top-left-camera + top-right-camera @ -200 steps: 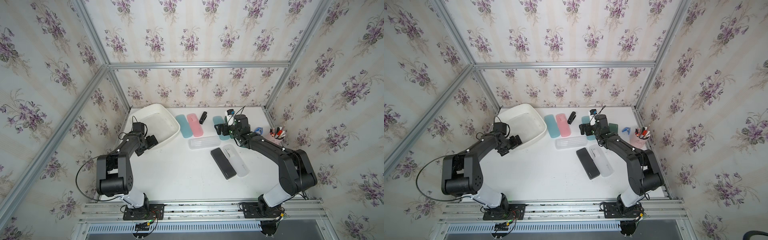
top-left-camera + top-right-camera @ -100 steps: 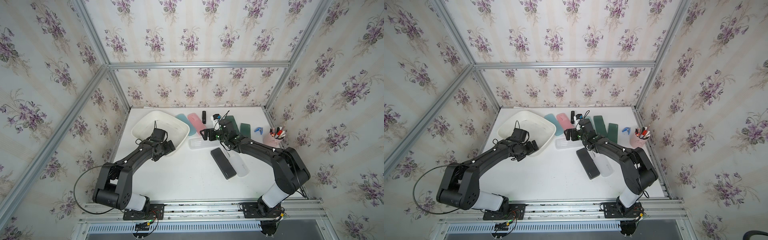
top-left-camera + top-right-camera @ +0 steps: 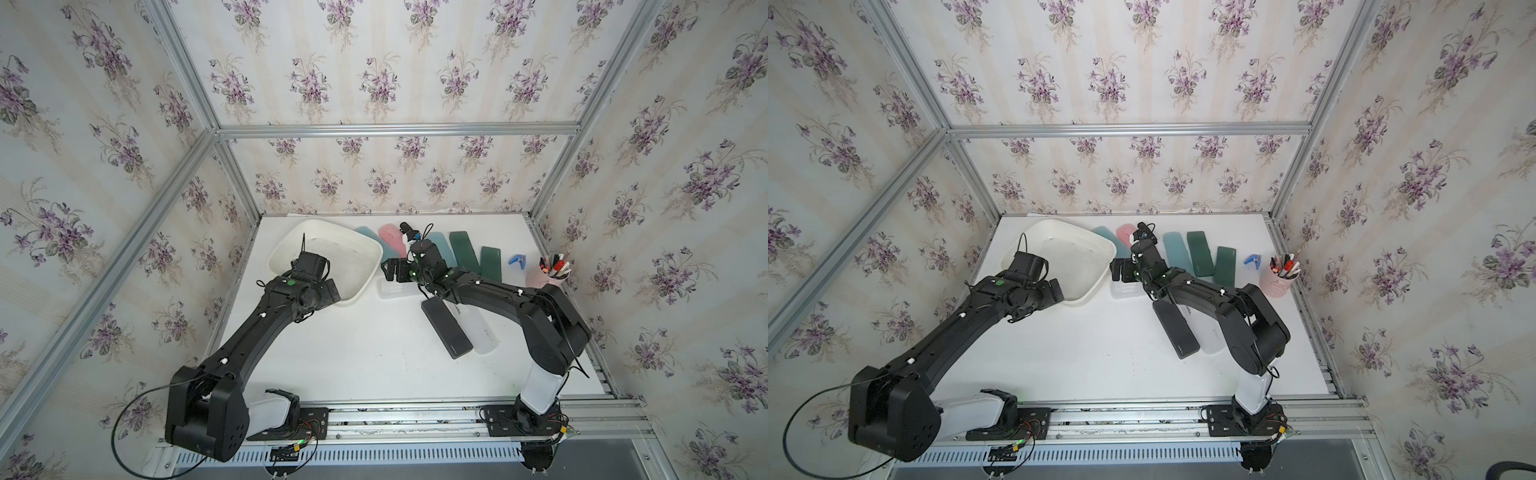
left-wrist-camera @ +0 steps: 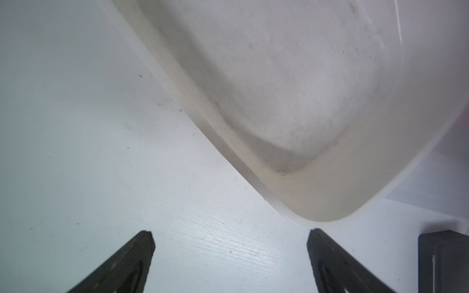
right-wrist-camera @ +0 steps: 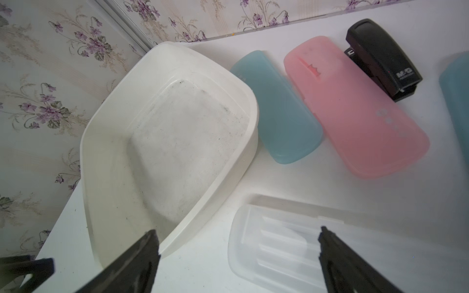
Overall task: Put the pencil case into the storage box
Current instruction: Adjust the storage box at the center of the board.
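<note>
Left gripper (image 4: 229, 236), jaws apart and empty, hangs over bare tabletop (image 3: 353, 353) at the storage box (image 3: 345, 266)'s near corner. Farther back, the right gripper (image 5: 238, 236), jaws spread wide, hovers over the clear pencil case (image 3: 395, 288), which lies just beside the box, near the far-left corner.

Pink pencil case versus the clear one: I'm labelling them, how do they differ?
Colour: the pink pencil case is frosted pink, the clear pencil case colourless. Surface: the pink one carries pale prints, the clear one moulded ribs. Place: the pink one lies between a blue case and a stapler, the clear one by the open right gripper. Both lie flat outside the storage box.
</note>
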